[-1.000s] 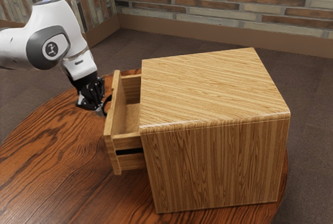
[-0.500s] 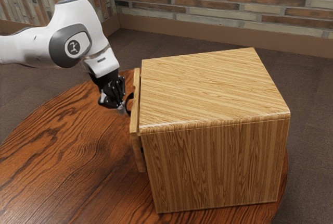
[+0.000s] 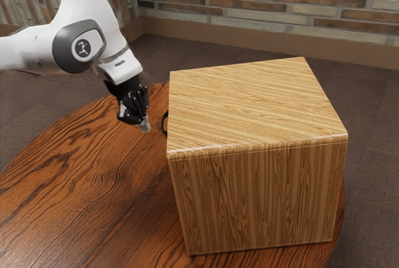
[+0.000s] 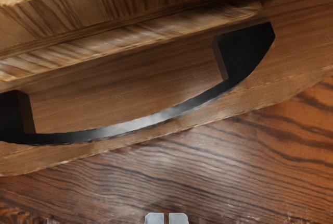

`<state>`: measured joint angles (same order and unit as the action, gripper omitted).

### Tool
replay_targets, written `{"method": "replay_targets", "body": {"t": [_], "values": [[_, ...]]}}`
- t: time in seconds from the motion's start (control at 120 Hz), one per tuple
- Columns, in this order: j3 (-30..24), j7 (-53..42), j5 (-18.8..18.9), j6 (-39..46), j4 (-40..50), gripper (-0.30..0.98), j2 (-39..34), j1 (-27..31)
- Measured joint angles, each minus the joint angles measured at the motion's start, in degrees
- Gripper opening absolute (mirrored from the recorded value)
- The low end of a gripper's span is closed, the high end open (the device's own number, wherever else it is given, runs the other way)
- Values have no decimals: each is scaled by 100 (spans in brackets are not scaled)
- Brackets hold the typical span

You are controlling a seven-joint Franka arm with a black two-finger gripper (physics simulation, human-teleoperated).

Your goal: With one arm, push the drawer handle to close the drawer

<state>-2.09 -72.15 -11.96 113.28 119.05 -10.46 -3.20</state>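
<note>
And here's the scene in the exterior view: the white arm (image 3: 81, 40) sweeps in from nine o'clock, bends at its big rounded joint and drops toward five o'clock, with the black tool (image 3: 146, 126) at its end, tilted, tips low. Those tips are pressed together, pinching nothing, hanging clear of the black handle (image 3: 165, 123), which sits just beside them at three o'clock. There's daylight between the two, no contact at all! The handle pokes out past the nine o'clock edge of the wooden cabinet (image 3: 249, 106), a big pale striped block standing on the round, dark-grained worktop (image 3: 87, 174). And the drawer is home, its front in line with the cabinet's face! Over to the wrist view: what a look at that handle, a shiny bow fixed at both ends to the drawer front (image 4: 125, 88), tucked below the cabinet's overhanging top, with the two pale tips of the tool (image 4: 166, 218) side by side, just a thin slit between them. Back outside, a brick wall (image 3: 268, 0) runs across from twelve to two o'clock.
</note>
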Motion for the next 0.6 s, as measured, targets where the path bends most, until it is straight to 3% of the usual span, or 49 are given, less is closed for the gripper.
{"method": "replay_targets", "body": {"t": [0.083, 0.2, 0.4, 0.6], "values": [[216, 183, 206, -636, -252, -10, -325, 40], [247, 544, 508, -1573, -1443, -7, -373, 47], [439, 1669, 1050, -2357, -2157, 35, -141, 41], [464, 2770, 1155, -2474, -2115, 55, 20, 34]]}}
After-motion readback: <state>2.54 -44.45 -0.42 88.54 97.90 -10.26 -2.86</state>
